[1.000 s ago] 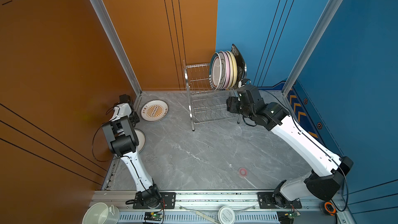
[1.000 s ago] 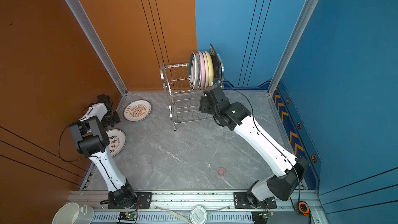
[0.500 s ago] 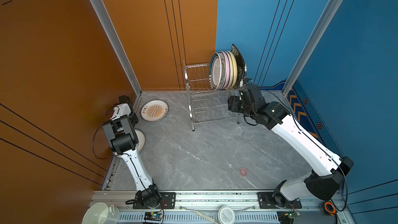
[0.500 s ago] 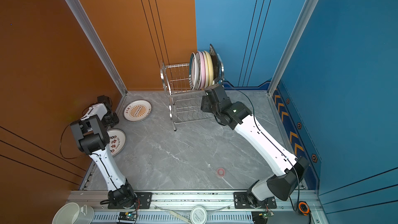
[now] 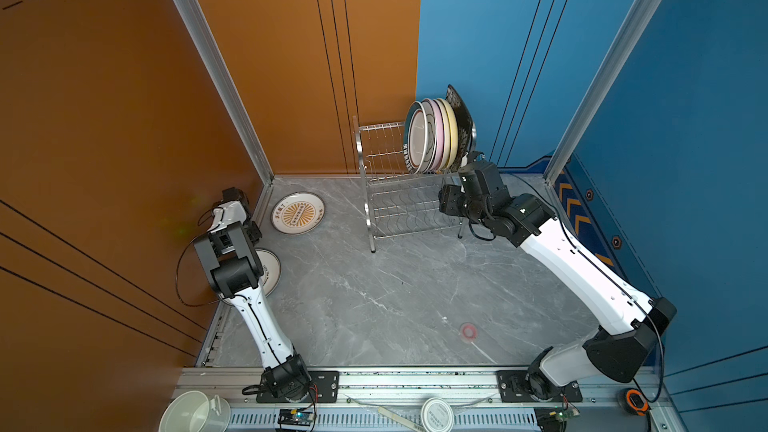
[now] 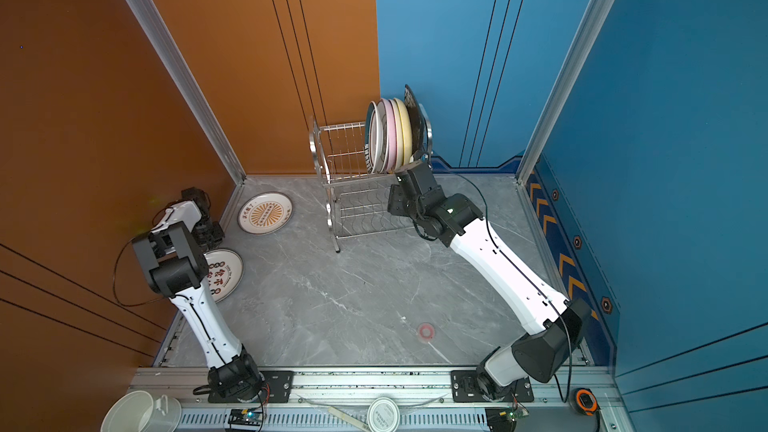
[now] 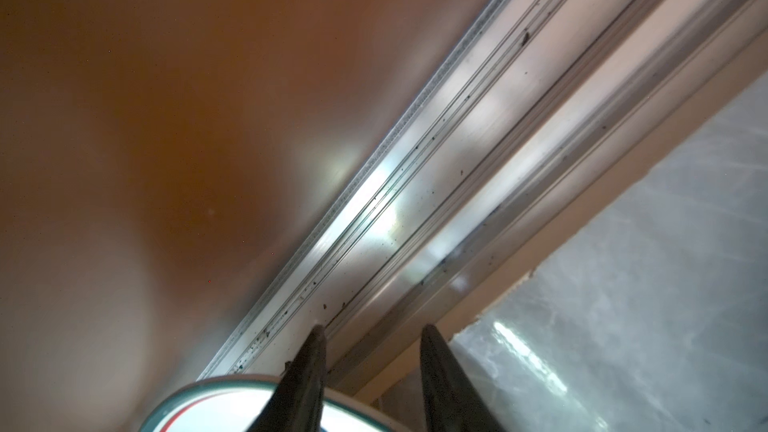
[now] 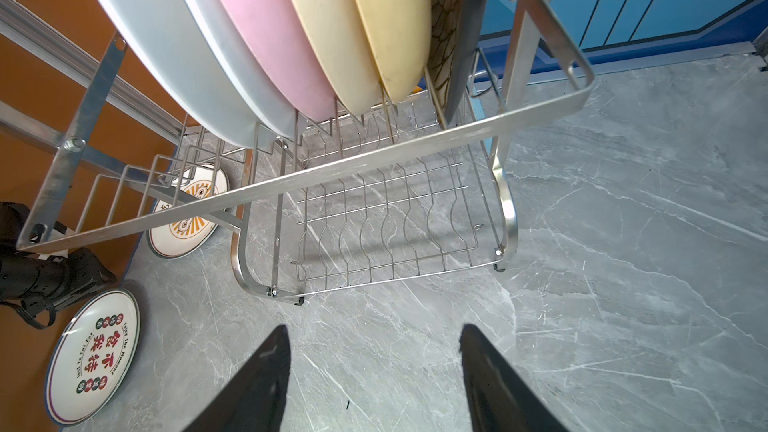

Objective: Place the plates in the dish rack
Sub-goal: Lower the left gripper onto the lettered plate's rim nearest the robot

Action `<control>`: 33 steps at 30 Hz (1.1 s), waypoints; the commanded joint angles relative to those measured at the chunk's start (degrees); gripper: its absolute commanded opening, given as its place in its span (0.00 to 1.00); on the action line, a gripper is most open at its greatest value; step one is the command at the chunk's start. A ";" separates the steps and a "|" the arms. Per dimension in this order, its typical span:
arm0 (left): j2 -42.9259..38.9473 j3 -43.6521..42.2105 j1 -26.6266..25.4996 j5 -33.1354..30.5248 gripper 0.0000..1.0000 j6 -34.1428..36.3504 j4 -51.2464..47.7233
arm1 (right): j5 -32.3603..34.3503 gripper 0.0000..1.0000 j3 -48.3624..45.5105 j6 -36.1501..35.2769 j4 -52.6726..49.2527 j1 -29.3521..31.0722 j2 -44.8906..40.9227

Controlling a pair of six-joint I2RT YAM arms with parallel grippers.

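The steel dish rack (image 5: 376, 160) (image 6: 332, 151) (image 8: 374, 151) stands at the back wall. Its upper tier holds several upright plates: two white teal-rimmed (image 5: 415, 139), a pink one (image 8: 266, 27), two cream (image 8: 374, 14) and a black floral one (image 5: 463, 118). An orange-print plate (image 5: 297, 214) (image 6: 265, 214) and a red-print plate (image 6: 222, 274) (image 8: 93, 359) lie flat by the left wall. My left gripper (image 7: 372, 328) (image 6: 212, 232) is low at that wall, with its jaws apart astride the red-print plate's rim (image 7: 216, 405). My right gripper (image 8: 374, 328) (image 5: 446, 203) hovers open and empty before the rack's right end.
An aluminium rail (image 7: 415, 209) runs along the foot of the orange wall beside the left gripper. A red ring mark (image 5: 468, 331) is on the grey floor. On the front rail sit a white jug (image 5: 195, 413), a round lid (image 5: 436, 413) and an orange tape measure (image 5: 634, 401).
The left jaws have narrowed round the red-print plate's rim. The right gripper has barely moved at the rack's front. The plates have not moved.
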 commanded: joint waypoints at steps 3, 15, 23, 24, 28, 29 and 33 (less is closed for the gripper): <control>-1.40 -0.24 0.49 -1.71 0.36 -0.17 -3.49 | -0.97 0.66 1.03 0.49 0.42 -0.67 -0.34; -9.65 -9.25 0.03 0.90 0.27 -1.05 -6.21 | -2.46 0.66 -3.67 0.85 3.14 -1.73 -4.07; -19.30 -19.82 -0.54 4.81 0.25 -2.69 -6.10 | -3.92 0.66 -6.82 0.85 4.16 -3.18 -7.08; -21.12 -20.78 -0.63 5.59 0.28 -3.62 -5.97 | -4.13 0.66 -7.08 0.84 4.24 -3.31 -7.26; -28.75 -25.83 -0.39 9.87 0.51 -6.44 -4.49 | -4.90 0.66 -8.83 0.79 4.92 -3.75 -8.22; -30.16 -26.95 -0.12 10.67 0.56 -6.96 -4.19 | -4.94 0.66 -9.27 0.83 5.19 -3.87 -8.57; -37.16 -33.59 2.31 13.26 0.75 -8.36 -2.43 | -5.39 0.66 -10.60 0.93 5.74 -4.45 -9.65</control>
